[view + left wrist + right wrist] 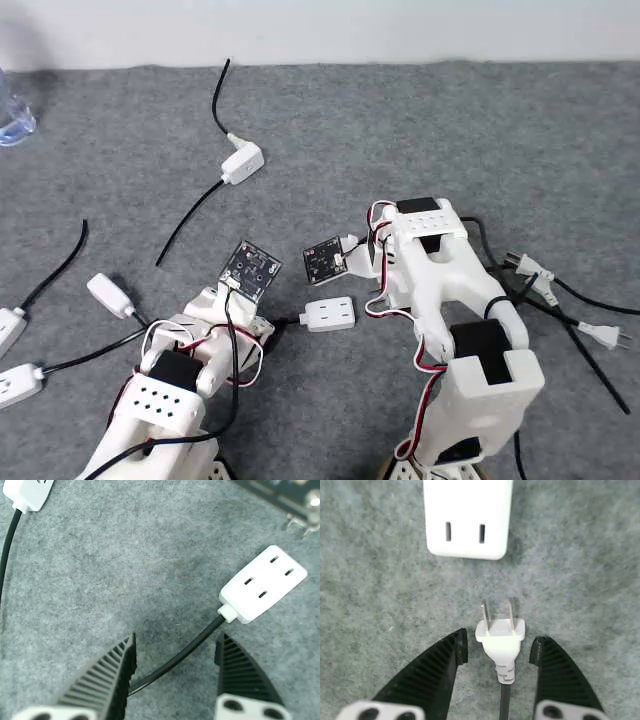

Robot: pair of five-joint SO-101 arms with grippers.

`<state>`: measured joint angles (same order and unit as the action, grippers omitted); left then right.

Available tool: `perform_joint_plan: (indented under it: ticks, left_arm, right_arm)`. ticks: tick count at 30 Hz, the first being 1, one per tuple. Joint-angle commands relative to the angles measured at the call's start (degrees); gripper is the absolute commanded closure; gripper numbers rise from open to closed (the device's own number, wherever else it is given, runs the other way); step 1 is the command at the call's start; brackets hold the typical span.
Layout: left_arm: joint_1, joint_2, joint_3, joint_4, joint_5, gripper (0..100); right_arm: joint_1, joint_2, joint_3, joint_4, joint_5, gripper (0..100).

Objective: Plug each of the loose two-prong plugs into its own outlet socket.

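A white outlet socket (328, 314) lies between the two arms, its black cable running off under the left arm. My left gripper (176, 642) is open just above the carpet, and its fingers straddle that cable a short way behind the socket (263, 582). My right gripper (501, 637) is open around a white two-prong plug (500, 632) that lies flat, with a gap on each side. The plug's prongs point at the slots of the socket (467, 517), a short gap away. Two more loose plugs (530, 268) (605, 335) lie to the right of the right arm.
Other white sockets on black cables lie at the left (110, 295) (8, 325) (15, 383), and one shows at the edge of the left wrist view (27, 491). A white socket with a plug (243, 163) already in it lies farther back. Black cables cross the grey carpet right of the right arm.
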<state>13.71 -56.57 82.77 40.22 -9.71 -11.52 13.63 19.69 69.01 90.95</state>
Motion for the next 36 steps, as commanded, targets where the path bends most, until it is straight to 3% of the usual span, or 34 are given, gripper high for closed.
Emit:
perform_joint_plan:
  ticks: [1, 5, 15, 19, 24, 27, 36]
  left_arm:
    - [0.53, -0.70, -0.22, -1.58, 0.18, 76]
    - [0.53, -0.70, -0.22, -1.58, 0.18, 76]
    - [0.53, -0.70, -0.22, -1.58, 0.18, 76]
    - [0.53, -0.70, -0.22, -1.58, 0.18, 76]
    - [0.53, -0.70, -0.22, -1.58, 0.18, 76]
    - [0.53, -0.70, -0.22, -1.58, 0.18, 76]
    - [0.53, -0.70, -0.22, -1.58, 0.18, 76]
  right_arm:
    - [-1.19, 0.13, -1.14, 1.27, 0.44, 82.2]
    - [-1.10, 0.13, -1.32, 0.48, 1.41, 98.2]
    - [3.56, 0.75, -0.97, -5.32, 4.57, 99.1]
    - [1.19, 0.57, -1.23, -8.13, -3.69, 98.9]
    - [-0.92, 0.13, -2.11, -15.25, -22.24, 98.9]
    - [-0.75, 0.66, -3.25, -15.25, -26.46, 98.9]
    - [-0.84, 0.13, -1.85, -10.68, -18.81, 98.2]
